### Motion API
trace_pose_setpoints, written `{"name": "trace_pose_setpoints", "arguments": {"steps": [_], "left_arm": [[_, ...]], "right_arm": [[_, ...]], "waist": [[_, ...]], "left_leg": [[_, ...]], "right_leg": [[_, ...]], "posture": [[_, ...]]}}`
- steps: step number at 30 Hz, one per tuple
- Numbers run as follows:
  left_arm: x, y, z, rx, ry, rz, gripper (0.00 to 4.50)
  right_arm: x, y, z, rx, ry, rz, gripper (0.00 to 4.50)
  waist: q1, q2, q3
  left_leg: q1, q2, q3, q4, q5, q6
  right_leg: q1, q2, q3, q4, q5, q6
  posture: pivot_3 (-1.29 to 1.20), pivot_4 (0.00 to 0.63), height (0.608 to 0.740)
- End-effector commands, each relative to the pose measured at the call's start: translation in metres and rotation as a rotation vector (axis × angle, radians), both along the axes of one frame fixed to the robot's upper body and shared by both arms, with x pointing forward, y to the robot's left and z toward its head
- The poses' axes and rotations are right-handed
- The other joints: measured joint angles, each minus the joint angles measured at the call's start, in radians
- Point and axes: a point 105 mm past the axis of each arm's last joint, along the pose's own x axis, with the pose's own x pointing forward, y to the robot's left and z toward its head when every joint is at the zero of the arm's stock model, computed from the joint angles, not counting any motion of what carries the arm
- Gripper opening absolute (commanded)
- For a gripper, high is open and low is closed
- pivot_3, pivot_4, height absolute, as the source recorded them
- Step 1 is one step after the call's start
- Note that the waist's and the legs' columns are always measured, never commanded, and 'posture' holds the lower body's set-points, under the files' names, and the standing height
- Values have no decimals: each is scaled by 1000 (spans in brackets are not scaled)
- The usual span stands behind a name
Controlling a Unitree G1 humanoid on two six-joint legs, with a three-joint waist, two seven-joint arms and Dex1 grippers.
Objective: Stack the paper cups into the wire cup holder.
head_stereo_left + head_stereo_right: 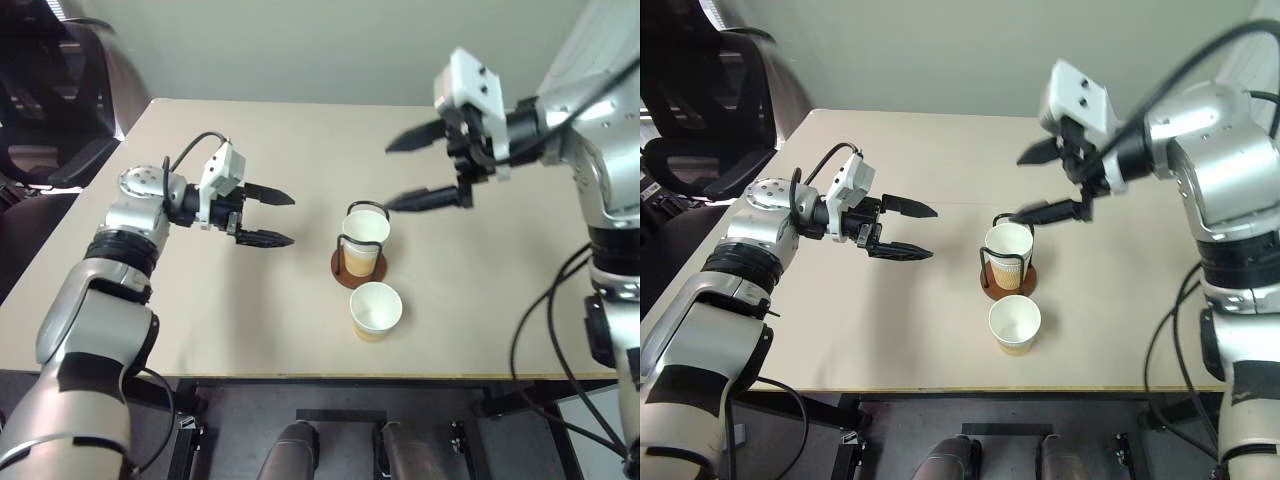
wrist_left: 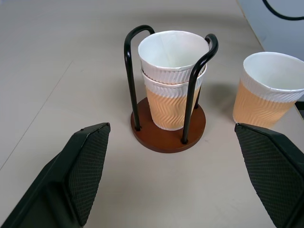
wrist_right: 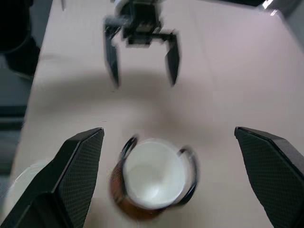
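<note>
Near the middle of the head view, a little right of centre, the wire cup holder (image 1: pixel 358 262) stands upright on my beige bench (image 1: pixel 250 330). Two paper cups (image 2: pixel 173 78) sit nested inside it, one pushed down into the other, white rims showing between the black loops above the round brown base. The third cup (image 1: pixel 375 311) stands upright on the bench just below the holder in the frame, close to the bench's near edge, beside the holder but apart from it.

My left claw (image 1: pixel 268 215) hangs at the centre-left of the frame, pointing toward the holder from the side, released, with both black fingers spread and nothing between them. It is near the holder but clear of it.

My right claw (image 1: pixel 415 170) is in the upper right of the frame, above the holder and angled down toward it, also released, fingers wide apart and empty. Its lower finger (image 1: pixel 425 200) ends just above the top cup's rim in the picture.

A dark office chair (image 1: pixel 50 90) fills the upper left corner, beyond the bench.
</note>
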Motion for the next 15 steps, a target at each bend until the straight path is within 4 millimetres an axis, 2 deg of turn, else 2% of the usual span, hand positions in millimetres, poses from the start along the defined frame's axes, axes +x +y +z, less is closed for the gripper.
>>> {"name": "trace_pose_setpoints", "arguments": {"steps": [1,6,8,11,15], "left_arm": [[-3,-1,12,-10,-29,-35,4500],[-2,-2,12,-8,-27,-35,4500],[-3,-4,13,-17,-21,-42,4500],[-6,-14,16,-50,1,-79,4500],[-18,-17,5,17,15,-147,4500]], "right_arm": [[-36,-21,-18,-154,22,60,4474],[-55,-35,-35,-225,64,52,4474],[-55,-39,-45,-277,42,42,4474],[-50,-44,-64,-360,-9,26,4474],[-44,-48,-74,-412,-56,19,4474]], "waist": [[4,0,0],[-1,0,0],[-3,0,0],[-3,0,0],[-3,0,0]], "left_leg": [[0,0,0,0,0,0],[1,0,2,0,-2,3],[3,1,2,0,-6,10],[5,1,1,1,-7,12],[5,0,1,3,-6,13]], "right_leg": [[0,0,0,0,0,1],[1,0,1,1,2,9],[2,1,1,1,3,10],[5,1,1,1,1,7],[6,0,2,1,3,6]], "posture": [[0,150,740],[0,150,740],[0,150,740],[0,150,740],[0,150,740]]}}
